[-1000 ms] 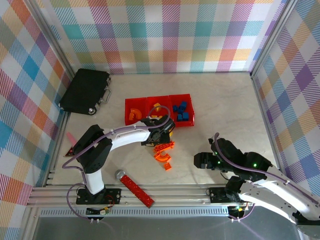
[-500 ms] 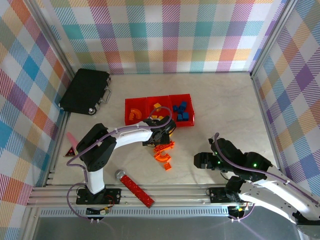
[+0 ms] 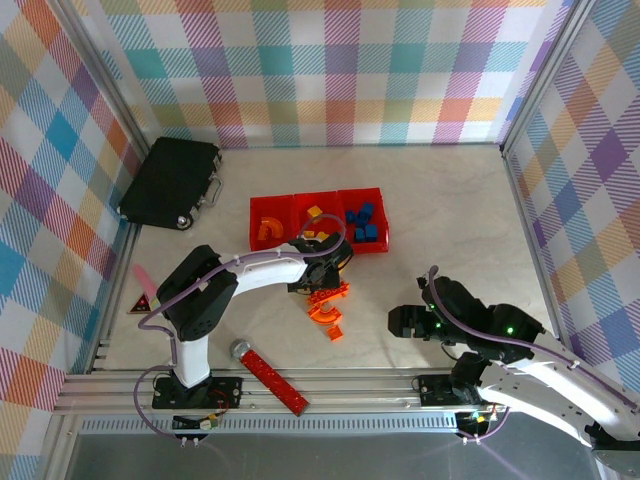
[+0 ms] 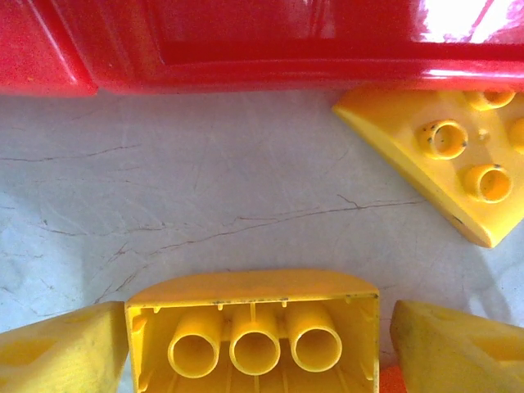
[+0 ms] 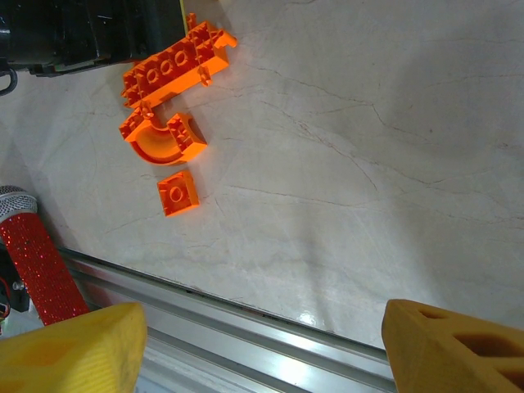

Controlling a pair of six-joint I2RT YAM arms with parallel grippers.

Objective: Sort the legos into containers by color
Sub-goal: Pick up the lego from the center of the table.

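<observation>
Left gripper [image 4: 260,348] just dipped beside the containers [image 4: 286,41], jaws narrowing round an upturned yellow brick [image 4: 254,295], not pinched yet; yellow pickup coming, I'd guess. Right gripper [image 5: 262,348]: wide, empty.

table [image 3: 450,200]: marble-look | on it: containers [image 3: 270,205], black case [image 3: 170,182], orange legos [image 3: 325,312], red bar [image 3: 275,378]

Cut off at the edges
The hollow yellow lego [image 4: 254,327] is cut by the picture's bottom edge, the red containers [image 4: 246,49] by its top.
</observation>
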